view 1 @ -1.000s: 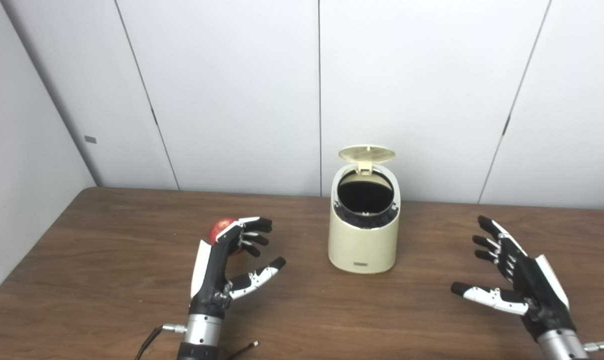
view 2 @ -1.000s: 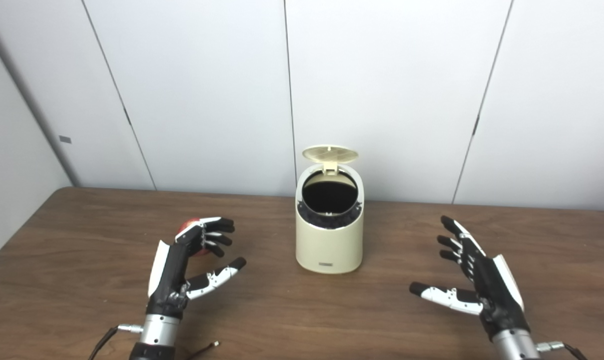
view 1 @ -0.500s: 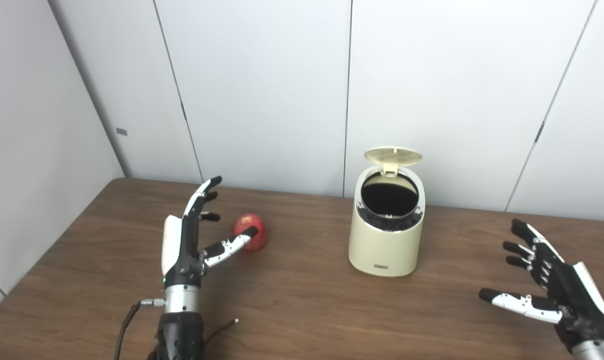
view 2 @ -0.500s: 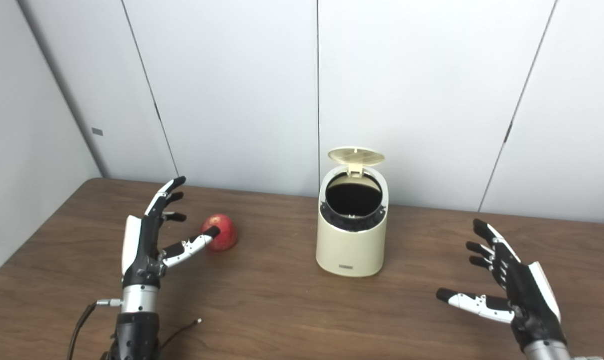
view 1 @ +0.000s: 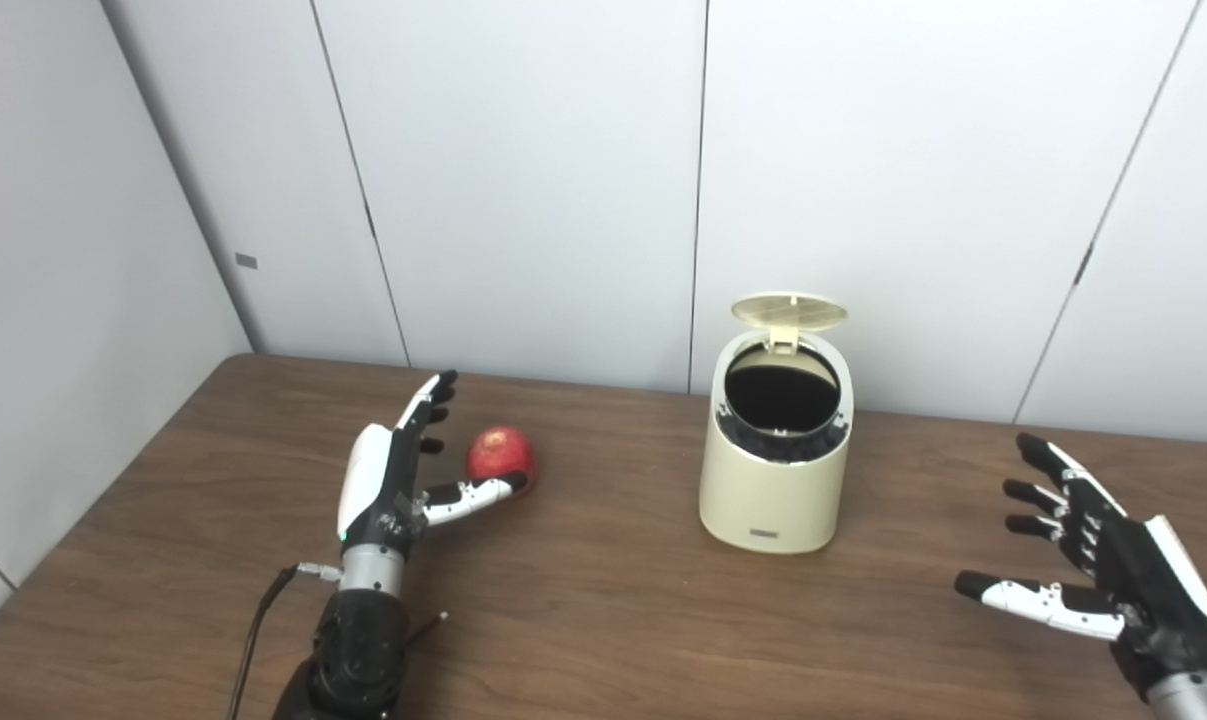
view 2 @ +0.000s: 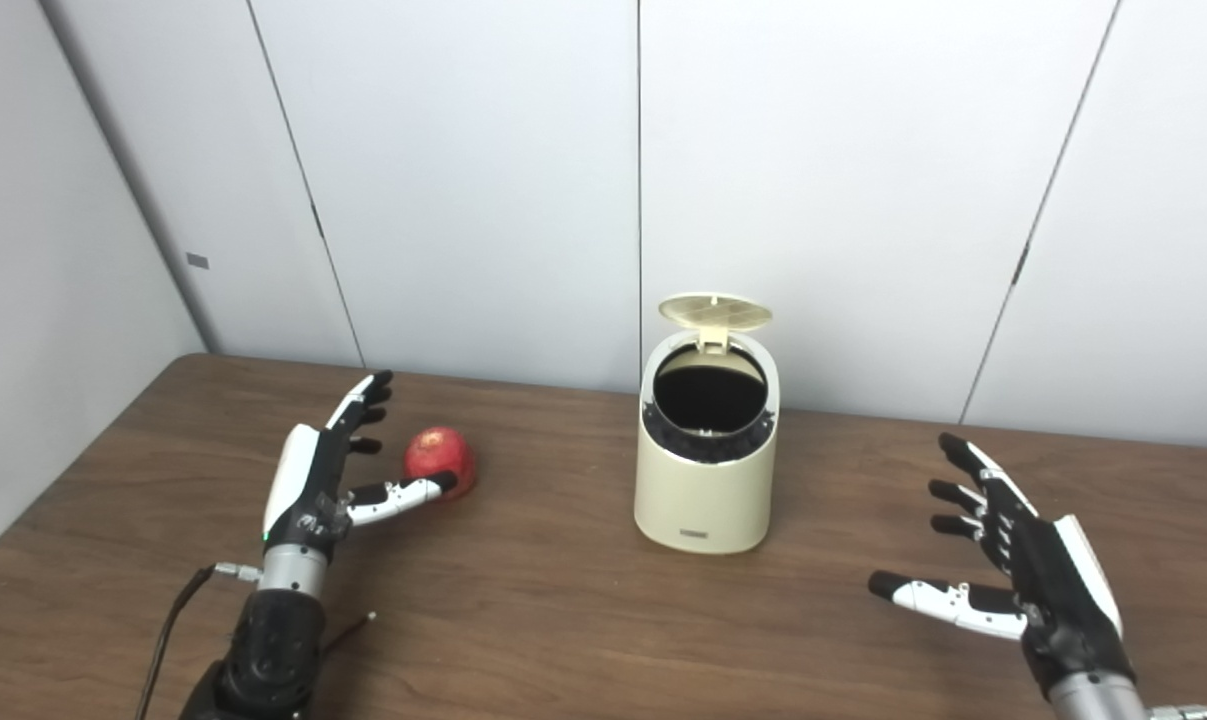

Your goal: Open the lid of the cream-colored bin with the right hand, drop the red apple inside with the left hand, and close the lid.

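My left hand [view 1: 388, 480] is spread beside the apple [view 1: 500, 455]; a thumb nudge could roll it off; right hand [view 1: 1113, 575] spread, idle

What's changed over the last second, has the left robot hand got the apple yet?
No. The left robot hand was curled over the apple a second ago; now it is open beside it, thumb at its front. The camera panned left. Bin lid still up, right robot hand still open and waiting.
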